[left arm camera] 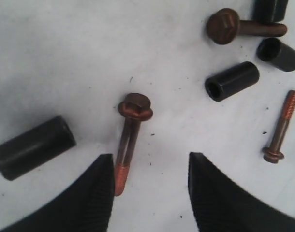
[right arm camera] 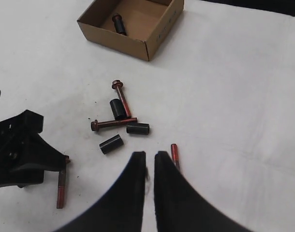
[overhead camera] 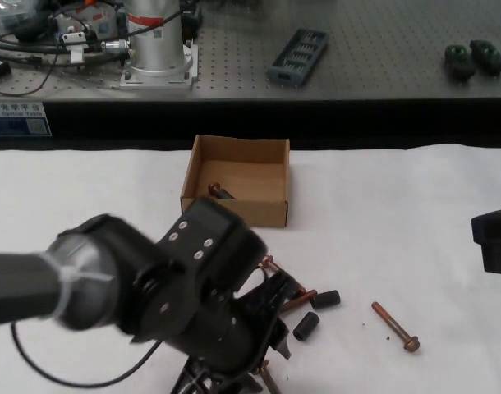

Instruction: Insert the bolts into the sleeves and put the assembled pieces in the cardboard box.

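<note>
My left gripper (left arm camera: 150,159) hangs open just above the white cloth. A copper bolt (left arm camera: 131,135) lies between its fingers, threaded tip close to one finger (left arm camera: 96,198). A black sleeve (left arm camera: 34,147) rests beside it. Farther off are more sleeves (left arm camera: 232,80) and two more bolts (left arm camera: 244,26). My right gripper (right arm camera: 150,162) is shut with nothing in it, high above a loose bolt (right arm camera: 174,154). The cardboard box (overhead camera: 234,209) stands behind the pile and holds one sleeved bolt (right arm camera: 118,24). In the high view the left arm (overhead camera: 193,295) covers part of the pile.
One bolt (overhead camera: 396,326) lies alone on the cloth to the right of two sleeves (overhead camera: 325,300). A dark part of the right arm (overhead camera: 493,238) sits at the right edge. Behind the cloth runs a perforated bench with a metal base (overhead camera: 156,49) and a grey rack (overhead camera: 298,56).
</note>
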{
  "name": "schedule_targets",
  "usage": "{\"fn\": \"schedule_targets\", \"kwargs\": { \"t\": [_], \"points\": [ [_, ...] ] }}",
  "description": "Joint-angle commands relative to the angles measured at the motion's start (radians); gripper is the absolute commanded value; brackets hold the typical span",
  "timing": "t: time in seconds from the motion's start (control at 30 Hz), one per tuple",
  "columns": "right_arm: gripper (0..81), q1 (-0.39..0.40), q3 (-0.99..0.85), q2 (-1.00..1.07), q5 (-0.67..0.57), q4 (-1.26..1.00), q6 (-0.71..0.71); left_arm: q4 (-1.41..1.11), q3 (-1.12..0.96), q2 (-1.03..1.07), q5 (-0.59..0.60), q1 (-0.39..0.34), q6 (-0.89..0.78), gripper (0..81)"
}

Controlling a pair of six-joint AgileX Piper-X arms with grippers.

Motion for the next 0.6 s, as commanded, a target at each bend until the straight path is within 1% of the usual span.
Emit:
{"fn": "schedule_targets", "kwargs": {
  "t": [0.0,0.13,0.23,0.27,0.37,0.4,0.57],
  "points": [
    [6.1,-0.006,-0.007,-0.004,0.002,-0.003,0.008,0.118,-0.114,0.060,-0.016,-0.006,0.085,35.6],
    [6.1,-0.006,-0.007,-0.004,0.002,-0.003,0.011,0.206,-0.167,0.085,-0.069,-0.006,0.115,35.6],
    [6.1,-0.006,-0.007,-0.004,0.002,-0.003,0.011,0.210,-0.169,0.098,-0.071,-0.006,0.121,35.5],
    [6.1,-0.006,-0.007,-0.004,0.002,-0.003,0.011,0.220,-0.169,0.103,-0.069,-0.006,0.121,34.8],
    [6.1,-0.006,-0.007,-0.004,0.006,-0.003,0.011,0.238,-0.169,0.117,-0.064,-0.010,0.123,28.7],
    [6.1,-0.006,-0.007,-0.004,0.014,-0.003,0.011,0.236,-0.169,0.120,-0.064,-0.009,0.125,27.9],
    [6.1,-0.009,-0.007,-0.004,0.025,-0.003,0.011,0.196,-0.169,0.121,-0.067,-0.010,0.137,27.9]
  ]
}}
